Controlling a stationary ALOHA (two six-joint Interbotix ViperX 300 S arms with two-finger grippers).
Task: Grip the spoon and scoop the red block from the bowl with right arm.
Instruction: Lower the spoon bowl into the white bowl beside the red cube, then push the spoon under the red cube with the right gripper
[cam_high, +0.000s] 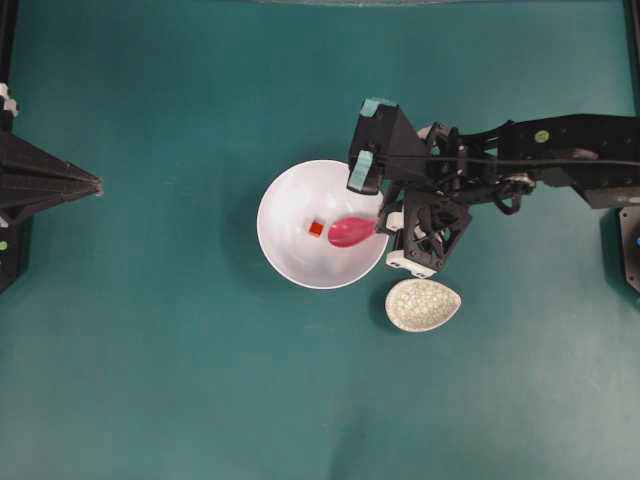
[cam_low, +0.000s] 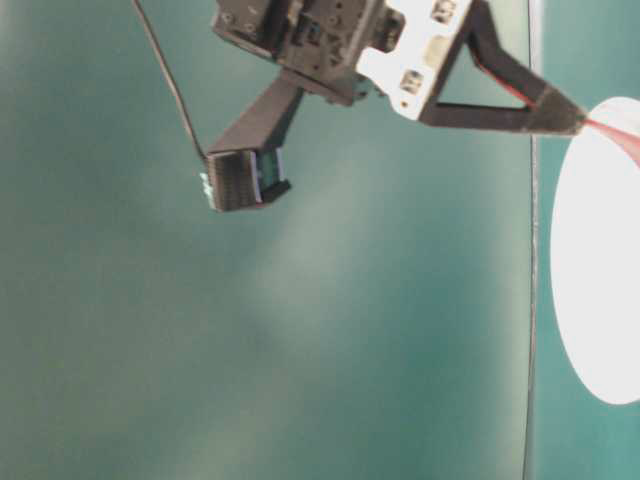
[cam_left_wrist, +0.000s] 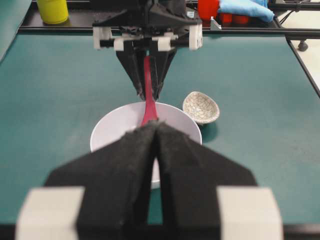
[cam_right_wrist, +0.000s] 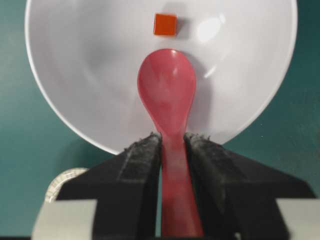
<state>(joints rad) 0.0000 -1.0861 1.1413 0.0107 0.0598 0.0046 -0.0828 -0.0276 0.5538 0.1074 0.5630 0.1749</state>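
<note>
Right gripper (cam_right_wrist: 172, 145): clamped on the handle of the pink-red spoon (cam_right_wrist: 168, 90), reaching over the white bowl's (cam_high: 290, 260) right rim.
Spoon: its oval end sits inside the bowl, just short of the red block (cam_right_wrist: 165, 24).
Red block: on the bowl's floor, near its middle.
Bowl: mid-worktop, speckled oval dish (cam_high: 422, 304) just beside its lower right.
Left gripper (cam_left_wrist: 156, 131): fingers pressed together, holding nothing, at the left edge.

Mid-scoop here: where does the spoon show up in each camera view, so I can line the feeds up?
Overhead: spoon in the bowl's right half, right of the red block.
Table-level: only a red sliver at the right gripper's tip.
Left wrist: upright at centre.
Right wrist: centre, handle clamped.
Shared landmark: the white bowl.
</note>
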